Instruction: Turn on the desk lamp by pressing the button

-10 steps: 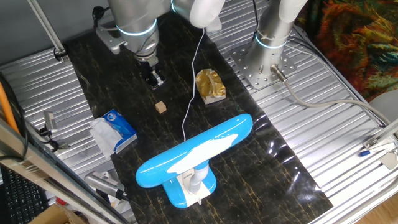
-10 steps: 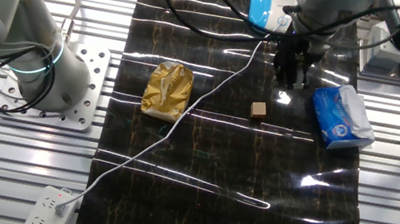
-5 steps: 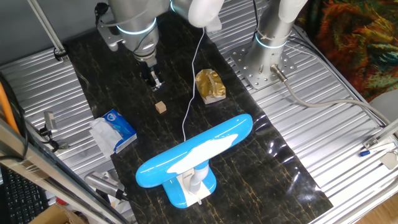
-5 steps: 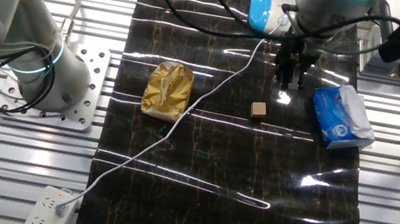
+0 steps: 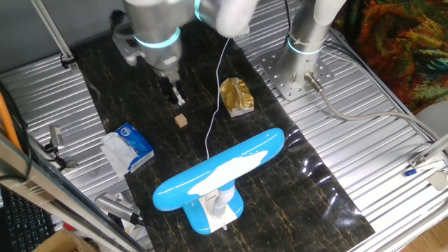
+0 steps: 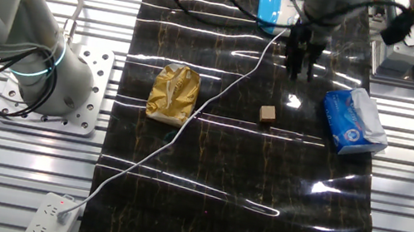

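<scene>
A: Why does the blue packet [image 5: 129, 145] sit at the left edge of the desk [image 5: 294, 182]?

B: Likely just clutter. The pincer [image 5: 176, 96] hangs above the small cube [image 5: 182, 120], prongs slightly spread, pinching nothing.

A: And the desk lamp [image 5: 220, 178]?

B: It stands to the right and nearer, well apart, with its cord [image 5: 215, 105] trailing past the gold bag [image 5: 236, 96].
</scene>
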`<state>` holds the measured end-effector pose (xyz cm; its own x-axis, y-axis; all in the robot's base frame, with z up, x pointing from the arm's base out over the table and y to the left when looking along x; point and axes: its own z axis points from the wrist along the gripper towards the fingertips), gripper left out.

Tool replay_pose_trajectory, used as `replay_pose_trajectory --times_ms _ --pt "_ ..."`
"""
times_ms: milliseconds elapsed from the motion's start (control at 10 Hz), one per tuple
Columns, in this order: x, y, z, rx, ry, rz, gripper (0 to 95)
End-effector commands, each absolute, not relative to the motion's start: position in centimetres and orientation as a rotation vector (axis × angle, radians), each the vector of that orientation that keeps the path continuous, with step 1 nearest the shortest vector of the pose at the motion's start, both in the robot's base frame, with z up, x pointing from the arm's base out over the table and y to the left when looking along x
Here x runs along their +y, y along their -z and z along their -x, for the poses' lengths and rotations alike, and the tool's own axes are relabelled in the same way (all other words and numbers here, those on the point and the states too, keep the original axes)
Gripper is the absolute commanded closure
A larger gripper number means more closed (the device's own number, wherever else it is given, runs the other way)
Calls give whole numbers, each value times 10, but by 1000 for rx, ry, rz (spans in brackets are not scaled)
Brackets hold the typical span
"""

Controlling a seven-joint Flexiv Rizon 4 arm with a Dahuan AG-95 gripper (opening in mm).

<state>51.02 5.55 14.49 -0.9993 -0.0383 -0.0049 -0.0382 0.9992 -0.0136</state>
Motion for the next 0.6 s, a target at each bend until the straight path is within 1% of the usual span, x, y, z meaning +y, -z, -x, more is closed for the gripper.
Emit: replay_pose_trajectory --times_ms 100,600 --pt "95 -137 -521 3128 4 -95 950" --pt "158 -113 -530 3111 -20 -188 950"
